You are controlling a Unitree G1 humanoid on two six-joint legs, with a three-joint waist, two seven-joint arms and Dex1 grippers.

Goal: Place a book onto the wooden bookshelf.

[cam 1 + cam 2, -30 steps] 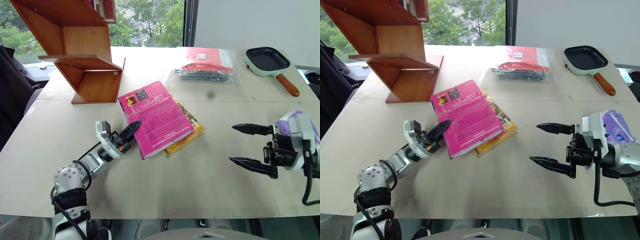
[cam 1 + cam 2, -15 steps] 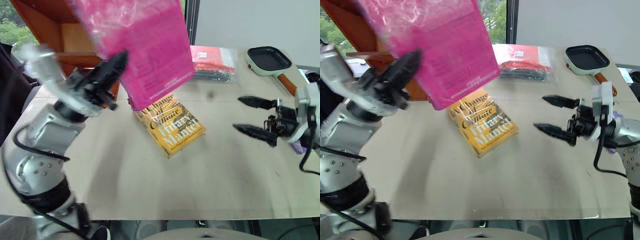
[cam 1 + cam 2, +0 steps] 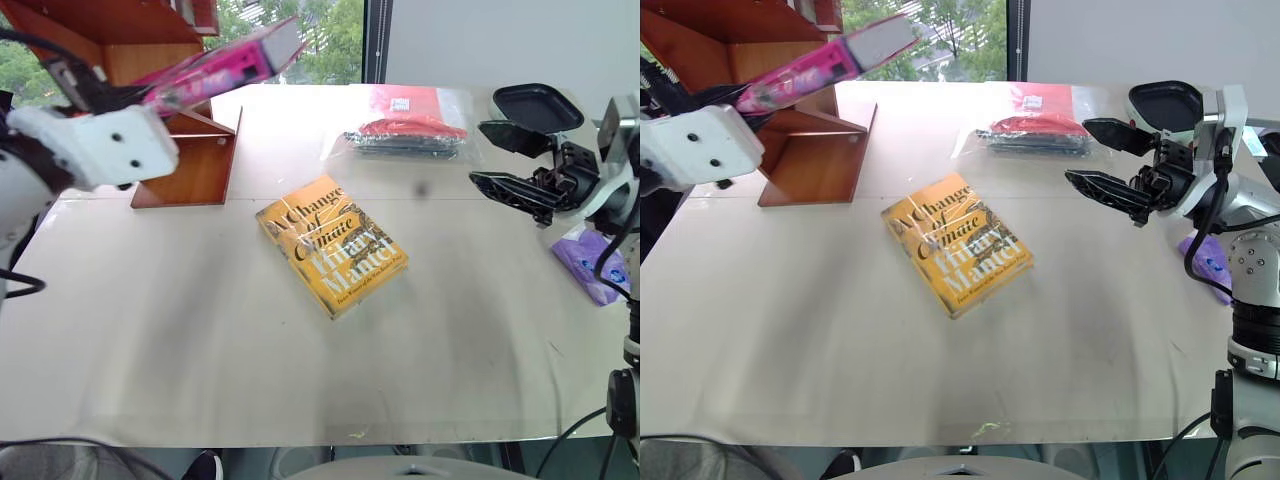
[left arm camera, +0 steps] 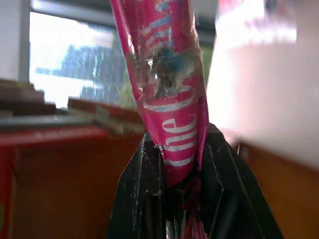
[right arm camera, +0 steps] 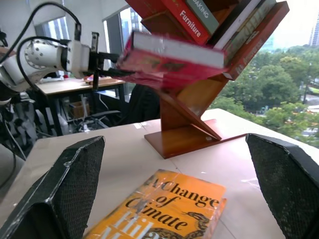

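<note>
- The table (image 3: 200,330) carries everything else: a wide pale top with the robot at its six o'clock edge.
- The shelf (image 3: 170,160) stands at about eleven o'clock on the table, slanted red-brown panels with a flat ledge; the right wrist view shows other books already leaning in its upper bays.
- The book (image 3: 215,68), magenta, is off the table and in the air, seen edge-on, tilted and pointing toward one o'clock, right in front of the shelf's ledge. Whether it touches the wood I cannot quite tell; it looks just clear of it.
- The yellow book (image 3: 332,243) lies flat at the table's centre, well apart from the shelf.
- A bagged red item (image 3: 410,125) and a pan (image 3: 530,100) sit at about one and two o'clock.
- The left gripper (image 4: 182,199) is pinching the book by its lower end, fingers pressed against both covers.
- The right gripper (image 3: 515,160) hangs at three o'clock, fingers spread wide, holding nothing.
- Progress, as I judge it: pickup and lift are done; sliding the book into a bay and letting go are left.
</note>
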